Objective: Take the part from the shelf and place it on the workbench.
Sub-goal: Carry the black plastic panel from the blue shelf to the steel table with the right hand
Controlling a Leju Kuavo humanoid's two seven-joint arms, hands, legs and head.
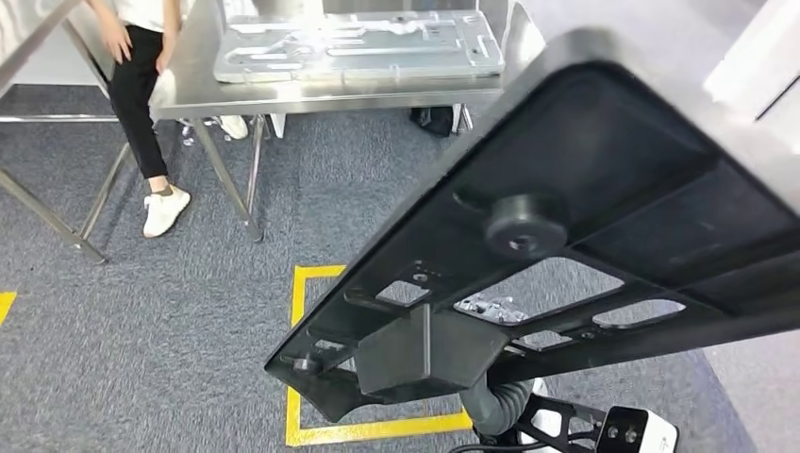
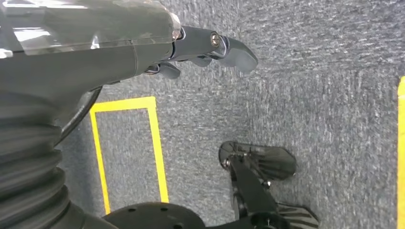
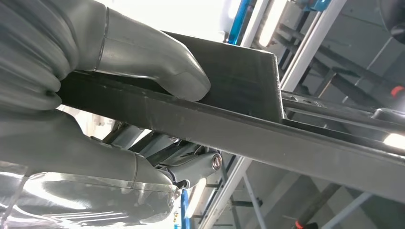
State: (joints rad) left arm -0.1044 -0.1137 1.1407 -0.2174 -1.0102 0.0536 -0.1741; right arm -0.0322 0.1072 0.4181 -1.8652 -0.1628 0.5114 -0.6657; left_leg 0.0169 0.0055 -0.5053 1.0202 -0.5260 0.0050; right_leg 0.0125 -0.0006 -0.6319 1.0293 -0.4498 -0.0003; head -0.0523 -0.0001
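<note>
Item 1, nearest: the part (image 1: 604,217), a large black flat frame with cut-out openings, ribs and a round boss on its underside. It is carried in the air, tilted, close under the head camera and taking up the right half of that view. It rests on no shelf and no worktop.

Item 2: right hand (image 3: 119,109). In the right wrist view the thumb (image 3: 157,67) presses on one face of the part's edge and the fingers (image 3: 191,167) curl under the other face, so the part is pinched between them. The grip sits at one edge, so the long frame overhangs well beyond the hand.

Item 3: left hand (image 2: 191,50). It hangs over the grey carpet (image 2: 310,95), holding nothing; the fingers are loosely extended and slightly curled, apart from any object.

Item 4: floor markings. A yellow taped rectangle (image 1: 300,377) on the carpet, partly hidden below the part.

Item 5, further off: the steel worktop (image 1: 311,94), well apart from the part. A flat silver plate (image 1: 358,42) already lies on it.

Item 6, far left: a person (image 1: 141,85) in dark trousers and white shoes beside the worktop.

Status, as judged: pickup done and part in transit. Remaining: the approach to the worktop, lowering the part onto it, and release.
</note>
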